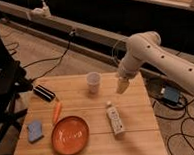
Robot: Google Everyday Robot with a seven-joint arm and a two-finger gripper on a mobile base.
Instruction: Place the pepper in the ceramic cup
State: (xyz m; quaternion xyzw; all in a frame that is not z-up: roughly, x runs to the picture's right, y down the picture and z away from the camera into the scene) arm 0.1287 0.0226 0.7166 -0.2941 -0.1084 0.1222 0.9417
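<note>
The ceramic cup (93,82) stands upright on the wooden worktop (139,134), close to the far edge and about midway along it. Every other place here is given from that cup.

The pepper (57,112) lies flat on the boards to the cup's front-left, well apart from it and set at a slight slant. Further out in the same direction is a round orange plate (70,135). The pepper's near end lies just beside the plate's rim, and whether the two touch cannot be told. A blue sponge (35,130) lies left of the plate and is the thing farthest from the cup. A black block (44,92) rests to the cup's left, a little nearer the front, close to the worktop's left edge. To the cup's front-right a white bottle (114,119) lies on its side, its narrower capped end pointing toward the back. The black block sits to the left of the line from pepper to cup, and the plate and bottle sit to its right.

On the floor behind and to the left of the cup run dark cables (44,60). A small blue box (170,94) sits on the floor to the cup's right, past the worktop's edge.

The white arm (162,60) comes in from the right and rises to a rounded joint above and to the right of the cup. From there it bends down and to the left. The tool (122,85) hangs at its end, pointing down, just to the right of the cup and well above the cup's height. It is well apart from the pepper. Whether the tool is wide or narrow cannot be told.
</note>
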